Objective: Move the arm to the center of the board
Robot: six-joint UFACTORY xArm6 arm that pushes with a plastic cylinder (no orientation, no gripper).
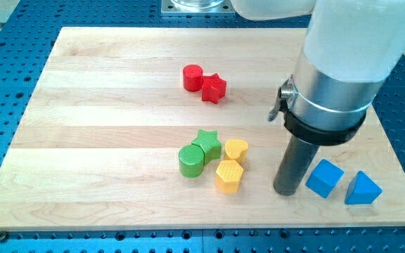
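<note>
My tip (285, 191) rests on the wooden board (104, 140) at the lower right, just left of a blue cube (325, 178) and right of a yellow hexagon (228, 176). A blue triangular block (362, 188) lies right of the cube. A yellow heart (236, 150), a green star (207, 143) and a green cylinder (191, 161) cluster near the board's middle bottom. A red cylinder (193, 77) touches a red star (214, 88) at the upper middle. The arm's white and silver body (343, 63) looms over the board's right side.
The board lies on a blue perforated table (5, 77). A metal base (195, 5) shows at the view's top edge.
</note>
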